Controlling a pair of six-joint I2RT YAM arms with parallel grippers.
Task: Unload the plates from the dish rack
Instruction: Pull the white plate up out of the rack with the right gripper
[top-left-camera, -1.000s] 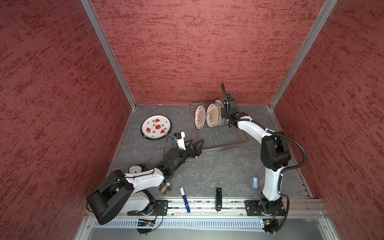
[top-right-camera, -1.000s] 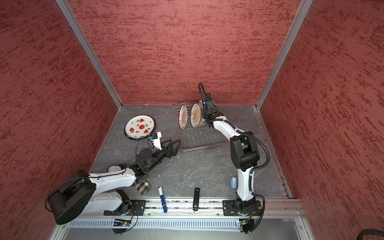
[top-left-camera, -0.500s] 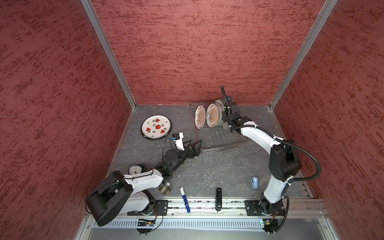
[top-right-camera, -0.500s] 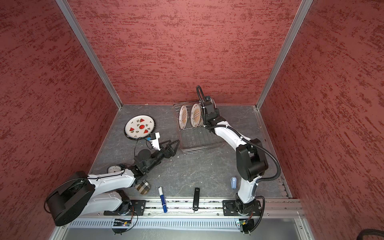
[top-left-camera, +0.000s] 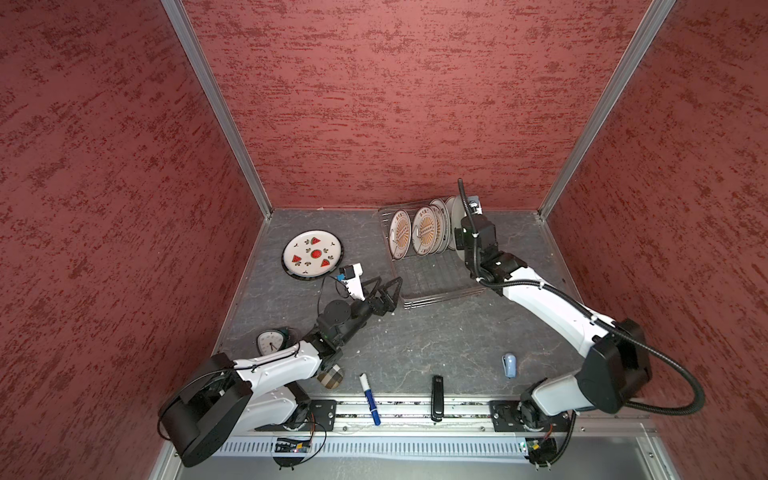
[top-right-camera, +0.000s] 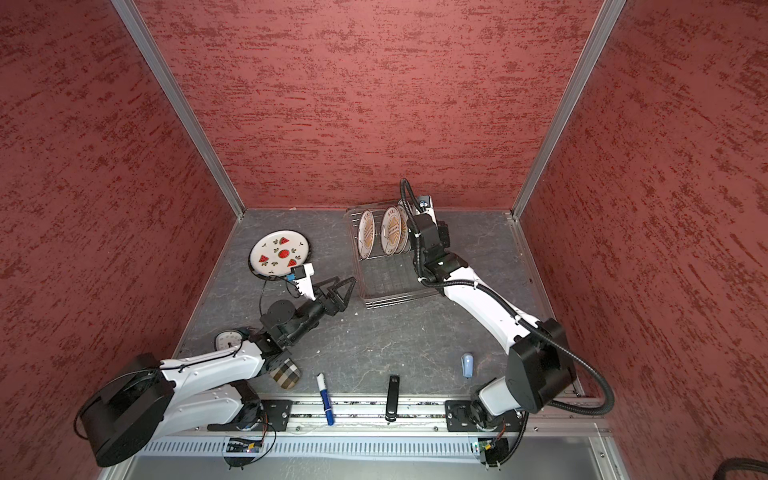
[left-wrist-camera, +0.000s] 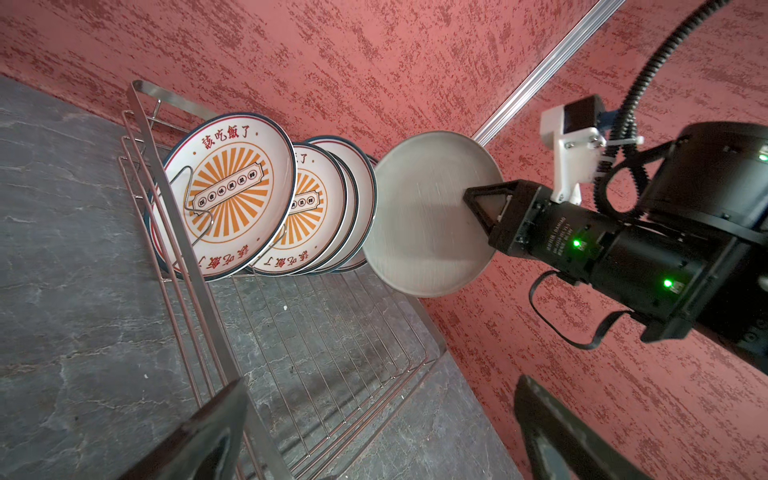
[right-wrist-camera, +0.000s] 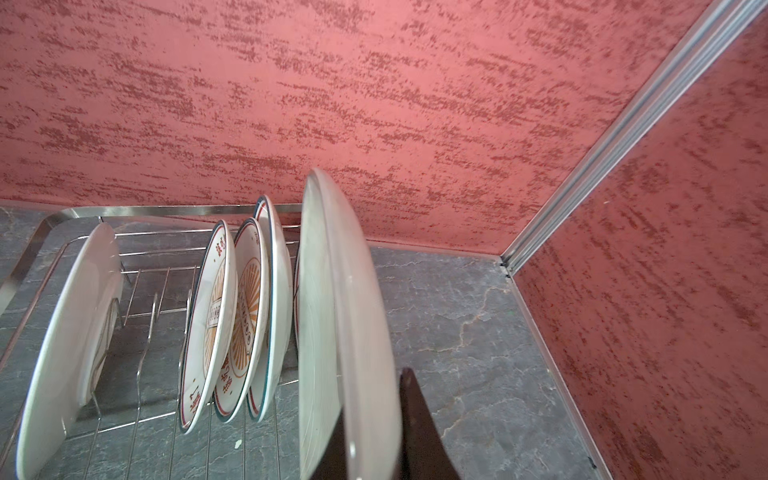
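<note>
the right gripper (left-wrist-camera: 482, 203) pinches the grey plate (left-wrist-camera: 415, 216) by its rim, upright just beside the sunburst plates (top-left-camera: 424, 230) standing in the dish rack (top-left-camera: 440, 297). the left gripper (top-left-camera: 390, 286) hangs wide open near the rack's front. the watermelon plate (top-left-camera: 313, 253) lies flat on the table (top-left-camera: 415, 332).

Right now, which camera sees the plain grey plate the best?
The left wrist view: the grey plate shows its whole round face, pinched at the rim by the right gripper. The right wrist view sees the plate nearly edge-on and blurred. In a top view the plate is only a thin pale sliver.
</note>
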